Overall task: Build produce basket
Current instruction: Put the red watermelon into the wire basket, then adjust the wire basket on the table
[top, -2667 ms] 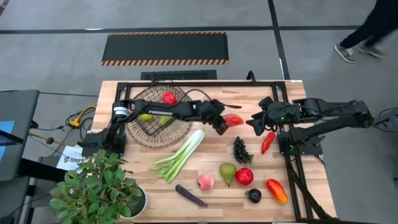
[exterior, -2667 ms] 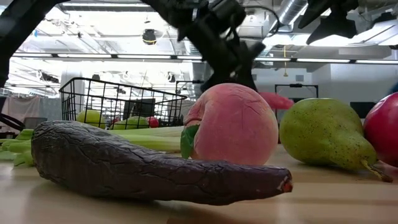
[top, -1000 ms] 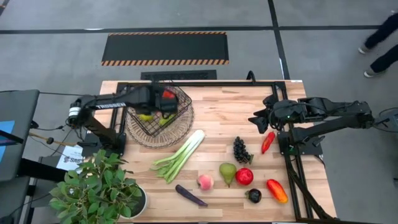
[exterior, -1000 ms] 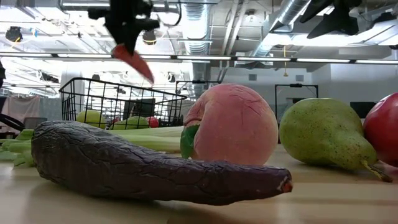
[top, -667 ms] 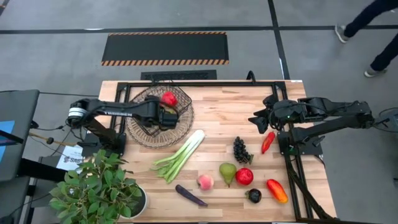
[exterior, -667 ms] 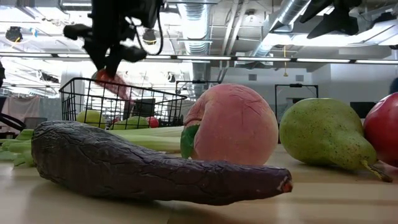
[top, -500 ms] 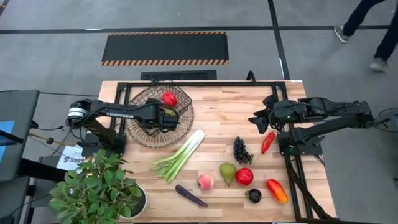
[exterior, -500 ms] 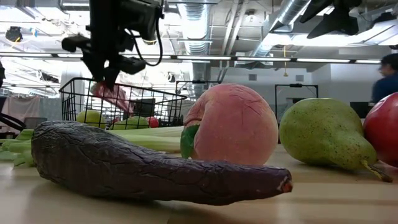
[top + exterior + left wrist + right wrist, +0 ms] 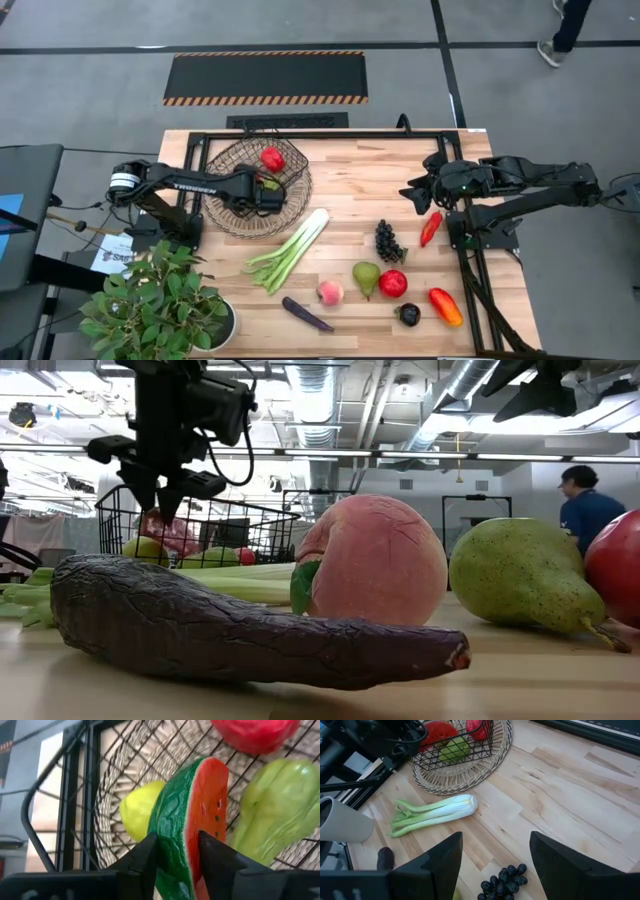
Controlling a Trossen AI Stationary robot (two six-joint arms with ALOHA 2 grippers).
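My left pincer (image 9: 175, 855) sits low inside the wire basket (image 9: 240, 170), its fingers narrowly parted and pressed to either side of the watermelon slice (image 9: 192, 820), beside a green pear (image 9: 272, 815), a yellow-green fruit (image 9: 137, 810) and a red one (image 9: 272, 157). My right pincer (image 9: 412, 195) hovers half open and empty above the tabletop (image 9: 350, 180), near the red chilli (image 9: 430, 228) and the grapes (image 9: 389, 241).

light: bright, even overhead | shadows: soft | low-view foreground: sharp
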